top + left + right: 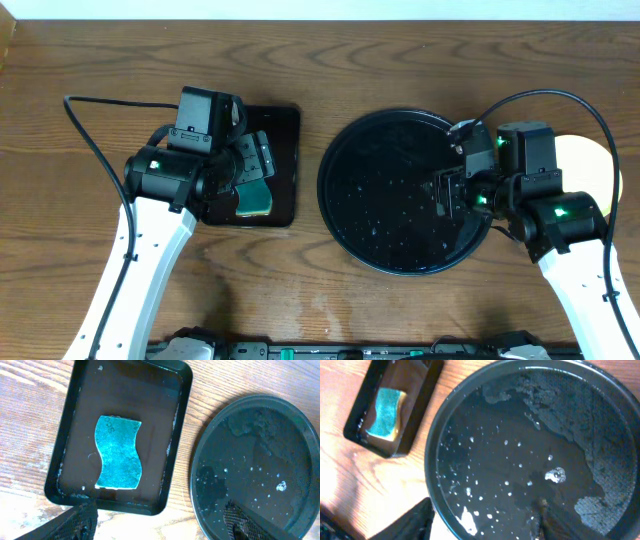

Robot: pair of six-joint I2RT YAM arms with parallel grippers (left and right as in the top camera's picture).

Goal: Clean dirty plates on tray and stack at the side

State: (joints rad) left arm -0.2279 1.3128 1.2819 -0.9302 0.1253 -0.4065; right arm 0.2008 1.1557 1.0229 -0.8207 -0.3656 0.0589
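Observation:
The round black tray (400,250) lies right of centre, wet with white droplets and bare of plates; it also shows in the left wrist view (255,450) and the right wrist view (520,450). A pale yellow plate (590,158) lies on the table at the far right, partly hidden behind my right arm. No mint-green plate is in view. My right gripper (450,195) (480,527) is open and empty above the tray's right part. My left gripper (255,165) (157,527) is open and empty above the small rectangular tray.
A rectangular black tray (285,130) (75,420) left of the round tray holds a teal sponge (255,200) (117,452) (385,412). Cables run from both arms over the wooden table (60,230).

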